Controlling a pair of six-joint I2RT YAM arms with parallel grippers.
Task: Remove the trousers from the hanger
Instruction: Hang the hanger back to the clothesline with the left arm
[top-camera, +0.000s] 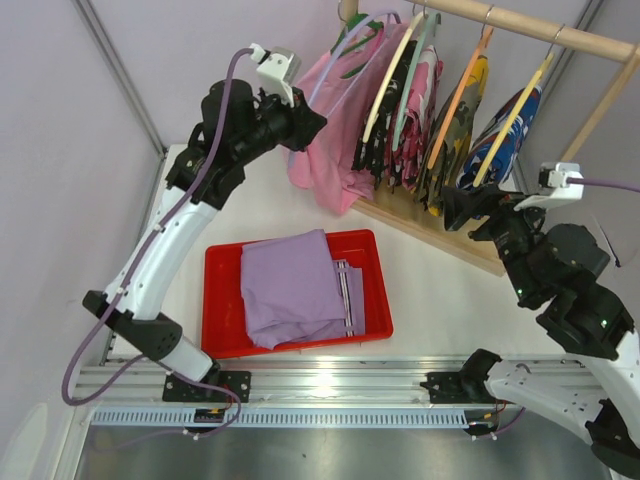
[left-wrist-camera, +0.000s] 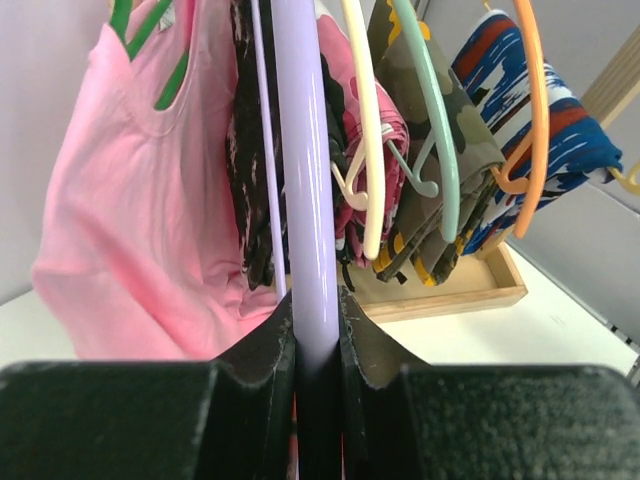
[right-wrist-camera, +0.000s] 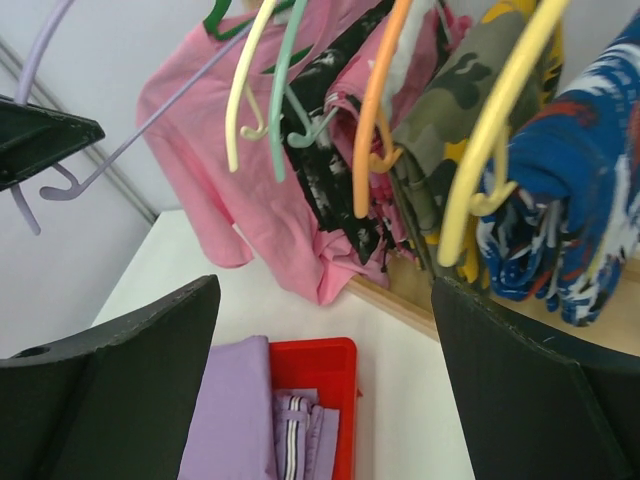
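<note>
the left gripper (left-wrist-camera: 316, 322) fills the foreground of its wrist view. its jaws are nearly closed, pinching the lavender hanger (left-wrist-camera: 300, 150), whose bar runs straight up out of the grip. the hanger looks bare in every view, so the grip probably serves to hang it back on the rack.

the lavender trousers (top-camera: 295, 285) lie folded in the red tray (top-camera: 220, 320), below and behind this gripper, apart from any hanger. that half of the task appears done.

the black speckled trousers (left-wrist-camera: 245, 150) hang just left of the held bar, ahead of the fingertips, with the pink shirt (left-wrist-camera: 130, 200) further left and the cream hanger (left-wrist-camera: 368, 150) to the right. whether the cream or the mint hanger carries them cannot be told.

the right gripper (right-wrist-camera: 325, 300) has its jaws spread wide and holds nothing. the hung garments sit ahead of and above it, the black pair left of centre. this pose is level, by the yellow hanger and well right of that pair.
</note>
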